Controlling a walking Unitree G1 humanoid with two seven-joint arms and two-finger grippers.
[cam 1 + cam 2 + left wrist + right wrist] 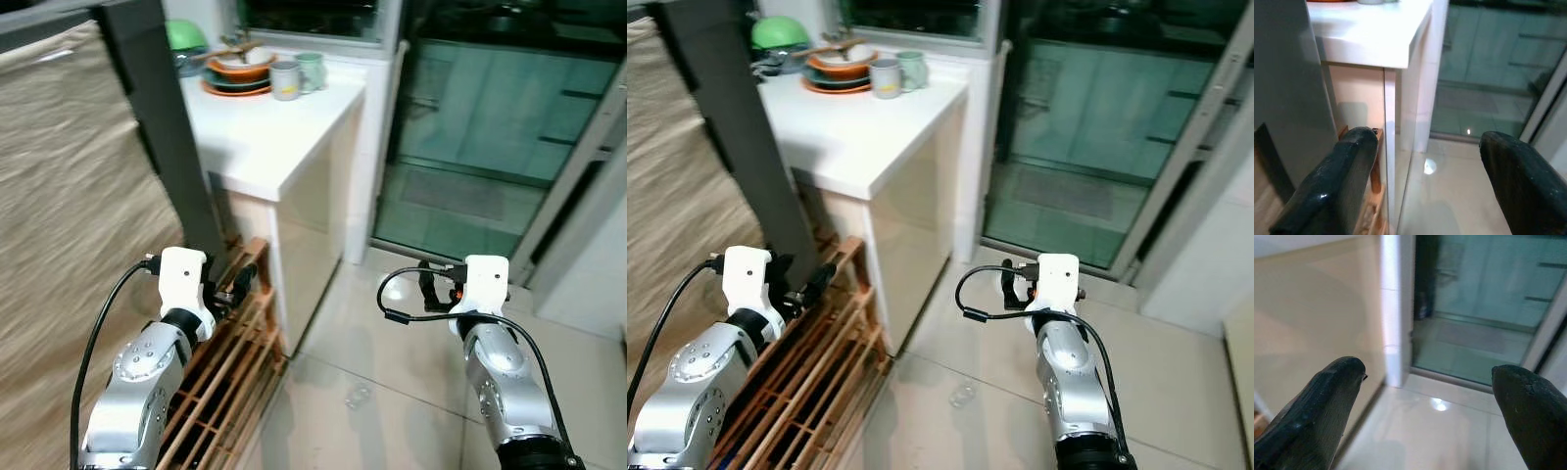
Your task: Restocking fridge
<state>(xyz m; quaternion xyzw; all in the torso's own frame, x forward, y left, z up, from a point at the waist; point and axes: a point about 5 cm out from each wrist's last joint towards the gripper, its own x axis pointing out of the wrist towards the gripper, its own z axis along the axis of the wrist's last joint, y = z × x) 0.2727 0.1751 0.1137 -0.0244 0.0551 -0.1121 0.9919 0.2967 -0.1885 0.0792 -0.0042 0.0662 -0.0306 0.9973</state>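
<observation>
A tall dark grey panel [162,127] stands at the left, edging a wide beige textured surface [69,225]; whether it belongs to a fridge I cannot tell. My left gripper [237,286] is held low beside this panel, above a wooden slatted rack [230,362]. In the left wrist view its fingers [1332,181] stand wide apart with nothing between them. My right gripper [431,284] hovers over the tiled floor [392,362]. It is open and holds nothing, as its fingers [1317,401] show in the right wrist view.
A white counter [265,137] juts out ahead of the left arm, carrying stacked orange and green dishes [238,70] and two mugs [285,80]. A glass sliding door [490,147] closes the far right. Open floor lies between the arms.
</observation>
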